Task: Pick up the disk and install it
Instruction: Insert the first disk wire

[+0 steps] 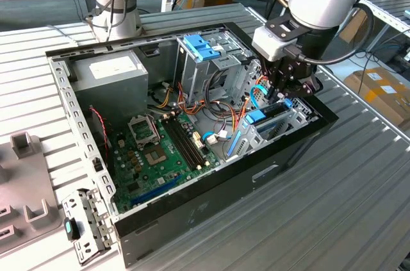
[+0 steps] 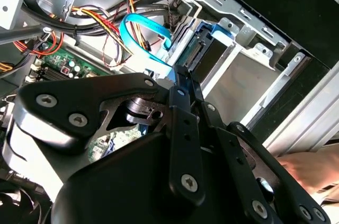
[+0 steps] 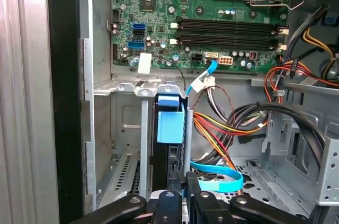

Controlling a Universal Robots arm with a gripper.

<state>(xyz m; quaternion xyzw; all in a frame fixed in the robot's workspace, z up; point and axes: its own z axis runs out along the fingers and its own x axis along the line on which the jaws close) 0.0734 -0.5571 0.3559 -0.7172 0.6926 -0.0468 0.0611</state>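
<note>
The disk [image 1: 264, 116], a grey drive in a light-blue carrier, stands on edge inside the metal drive bay [image 1: 301, 114] at the exterior view's right end of the open computer case. The first wrist view looks along the disk [image 3: 170, 123] sitting between the bay's rails [image 3: 127, 128]. My gripper [image 1: 280, 95] hangs directly over the disk's upper end. Its black fingers are pressed together in both wrist views [image 3: 181, 189] [image 2: 180, 75], with their tips right at the carrier [image 2: 206, 49]. Whether they touch it is hidden.
A loose blue flat cable [image 3: 217, 179] curls beside the bay, next to bundles of coloured wires [image 3: 222, 123]. The motherboard [image 1: 160, 149] covers the near left part of the case floor, the power supply [image 1: 112, 72] sits at the far left corner, and a blue-latched cage [image 1: 202, 47] stands behind. A metal bracket [image 1: 86, 223] lies outside the case.
</note>
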